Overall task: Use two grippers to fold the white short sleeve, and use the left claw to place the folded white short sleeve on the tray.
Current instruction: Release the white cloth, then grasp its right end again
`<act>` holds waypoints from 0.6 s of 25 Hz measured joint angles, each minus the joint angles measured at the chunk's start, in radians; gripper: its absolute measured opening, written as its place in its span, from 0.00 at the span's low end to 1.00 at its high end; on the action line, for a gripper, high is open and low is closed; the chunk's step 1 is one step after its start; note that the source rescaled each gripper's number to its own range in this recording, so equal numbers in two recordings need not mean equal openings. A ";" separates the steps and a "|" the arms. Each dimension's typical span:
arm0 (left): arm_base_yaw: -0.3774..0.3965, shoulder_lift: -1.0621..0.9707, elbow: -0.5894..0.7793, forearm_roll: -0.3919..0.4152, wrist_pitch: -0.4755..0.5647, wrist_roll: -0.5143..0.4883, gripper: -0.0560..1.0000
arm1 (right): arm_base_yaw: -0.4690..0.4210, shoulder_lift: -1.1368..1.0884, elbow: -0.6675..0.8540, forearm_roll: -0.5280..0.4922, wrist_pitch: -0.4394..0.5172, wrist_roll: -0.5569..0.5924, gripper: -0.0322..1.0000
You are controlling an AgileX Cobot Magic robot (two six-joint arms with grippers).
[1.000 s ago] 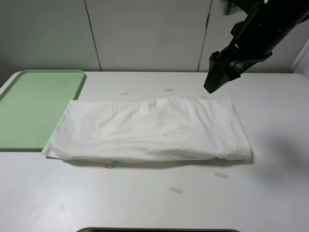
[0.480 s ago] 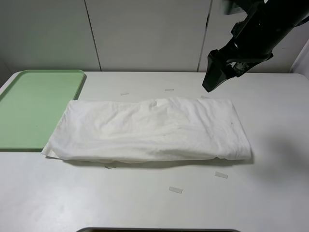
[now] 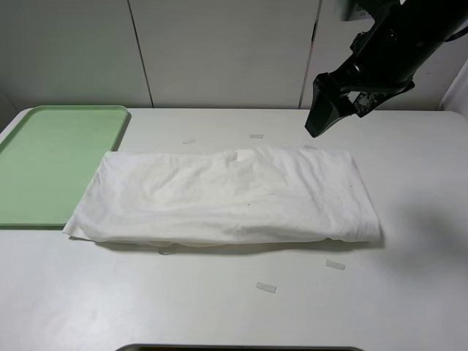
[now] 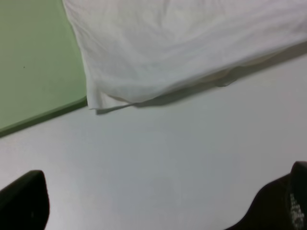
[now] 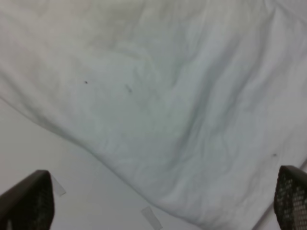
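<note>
Step in hand: probably the pause between folds, with the lengthwise fold made and the cross fold not yet begun, judging by the long band.
White short sleeve (image 3: 230, 196): flat on the table (image 3: 417, 292) as 1 long wrinkled band, its near-left corner at the tray's edge and seemingly lapping the rim.
Tray (image 3: 44, 168): pale green, at the table's left, nothing resting inside it.
Right gripper (image 3: 316, 126): spread wide, holding nothing, raised in the air behind the band's right end.
Left gripper (image 4: 156, 201): outside the high view; in its wrist view 2 fingertips wide apart with nothing between, above bare table close to the shirt's near-left corner.
Tape strips (image 3: 266, 287): a few small pale pieces in front of and behind the cloth, no part of the task.
Next move: likely bringing both grippers down to the cloth, pinching every layer at a short end and carrying it across to halve the band.
Risk: catching only the top layer, which would open the fold.
</note>
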 joint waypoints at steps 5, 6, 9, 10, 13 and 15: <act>0.000 0.000 0.000 0.000 0.000 0.000 0.98 | 0.000 0.000 0.000 0.000 -0.006 0.002 1.00; 0.000 0.000 0.000 0.000 0.000 0.000 0.98 | 0.000 0.000 0.000 0.000 -0.016 0.002 1.00; 0.000 0.000 0.000 0.000 0.000 0.000 0.98 | 0.000 0.000 0.000 0.001 -0.030 0.004 1.00; 0.000 0.000 0.000 0.000 0.000 0.000 0.98 | 0.000 0.000 0.000 0.002 -0.030 0.009 1.00; 0.000 0.000 0.000 0.000 -0.001 0.000 0.98 | 0.000 0.000 0.000 0.004 -0.030 0.038 1.00; 0.000 0.000 0.000 0.000 -0.001 0.000 0.98 | 0.000 0.000 0.000 0.003 -0.037 0.053 1.00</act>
